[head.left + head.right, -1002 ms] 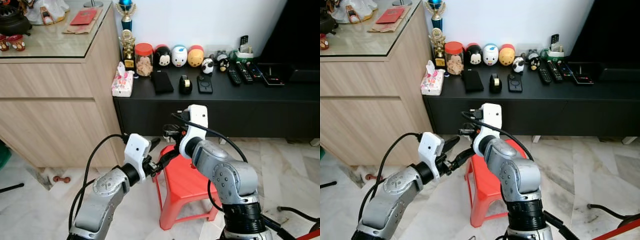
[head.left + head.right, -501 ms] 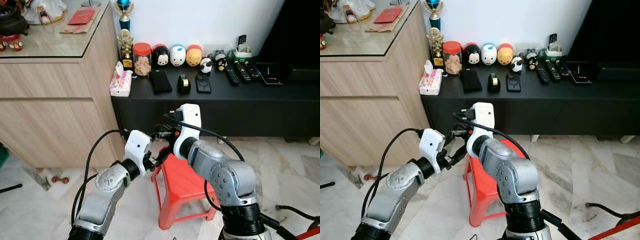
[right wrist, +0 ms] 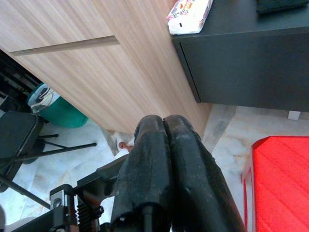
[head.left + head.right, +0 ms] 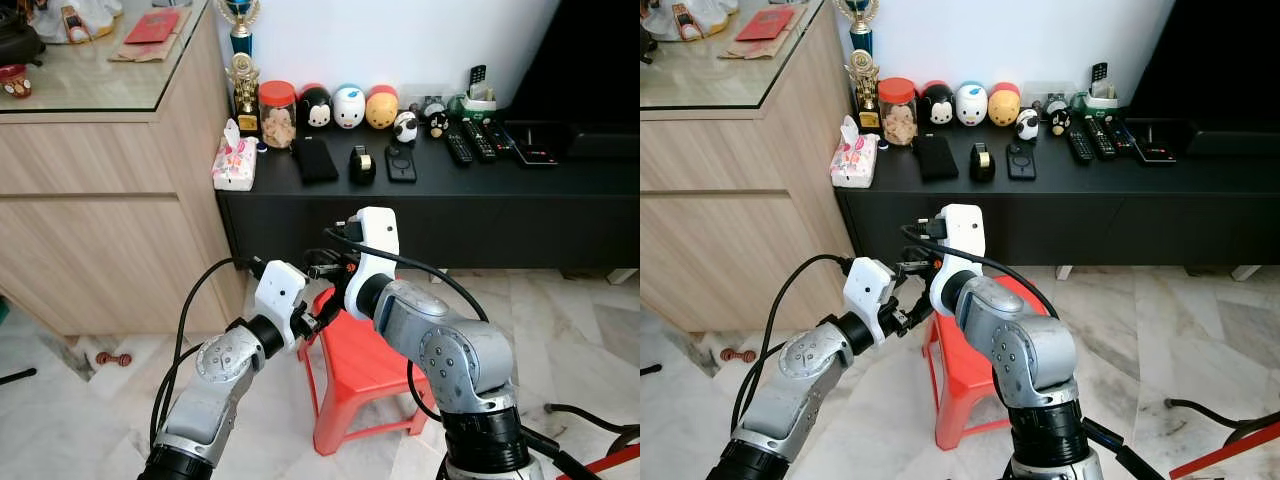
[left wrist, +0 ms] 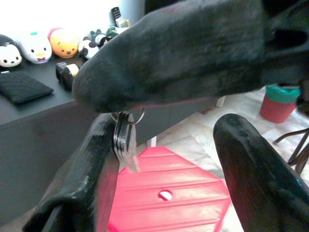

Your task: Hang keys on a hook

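Handover at centre frame: right gripper [image 3: 166, 159] pinches silver keys [image 5: 124, 141]; left gripper [image 5: 169, 159] gapes, must close.

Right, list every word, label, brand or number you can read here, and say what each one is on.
No text can be read for certain.
Tissue pack: printed pattern, any lettering too small to read.
Red-lidded jar: no legible label.
Red booklet on the glass-topped cabinet: markings too blurred.
Remote controls: button legends too small.
Trophy: base plate unreadable.
Keys by the left gripper: no stamping legible.
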Motion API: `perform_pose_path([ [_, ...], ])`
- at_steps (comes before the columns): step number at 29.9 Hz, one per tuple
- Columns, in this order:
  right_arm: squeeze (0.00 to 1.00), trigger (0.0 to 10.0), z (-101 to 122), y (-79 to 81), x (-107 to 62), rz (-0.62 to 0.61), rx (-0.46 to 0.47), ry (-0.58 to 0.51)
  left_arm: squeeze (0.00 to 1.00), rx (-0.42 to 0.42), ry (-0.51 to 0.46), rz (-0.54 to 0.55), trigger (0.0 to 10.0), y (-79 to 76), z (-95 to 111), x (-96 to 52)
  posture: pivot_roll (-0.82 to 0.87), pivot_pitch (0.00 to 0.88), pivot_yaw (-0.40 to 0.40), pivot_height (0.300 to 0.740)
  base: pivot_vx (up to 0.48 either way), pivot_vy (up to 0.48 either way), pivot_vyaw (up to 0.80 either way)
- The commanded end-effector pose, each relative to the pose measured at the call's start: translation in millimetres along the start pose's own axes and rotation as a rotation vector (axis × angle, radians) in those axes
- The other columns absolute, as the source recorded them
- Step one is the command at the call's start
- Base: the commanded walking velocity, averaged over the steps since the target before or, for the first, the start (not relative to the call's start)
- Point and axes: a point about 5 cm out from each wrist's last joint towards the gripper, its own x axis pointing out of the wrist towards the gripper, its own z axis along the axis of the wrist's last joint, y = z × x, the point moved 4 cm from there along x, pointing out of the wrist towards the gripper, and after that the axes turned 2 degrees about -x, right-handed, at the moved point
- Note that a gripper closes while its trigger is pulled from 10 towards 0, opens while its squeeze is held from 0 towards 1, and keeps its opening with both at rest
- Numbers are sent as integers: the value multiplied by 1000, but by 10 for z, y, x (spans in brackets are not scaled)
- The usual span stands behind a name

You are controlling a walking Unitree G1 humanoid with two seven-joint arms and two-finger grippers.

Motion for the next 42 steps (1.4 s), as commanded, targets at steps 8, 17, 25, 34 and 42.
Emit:
perform_pose_path([
  [8,0,10000,65,97,-16,39,-16,-15,0,27,-20,10,10000,27,31,28,-108,102,-69,740,0,0,0],
  [17,0,10000,61,95,-11,39,-17,-12,0,30,-25,23,7882,46,20,32,-108,102,-70,740,0,0,0],
  [25,0,10000,58,96,-10,40,-18,-11,0,29,-24,28,0,52,8,30,-108,102,-69,740,0,0,0],
  [34,0,10000,52,96,-5,40,-16,-10,0,26,-29,28,0,56,15,31,-108,103,-69,740,0,0,0],
  [42,0,10000,52,94,-4,38,-14,-11,0,18,-32,31,0,58,19,33,-107,104,-69,740,0,0,0],
])
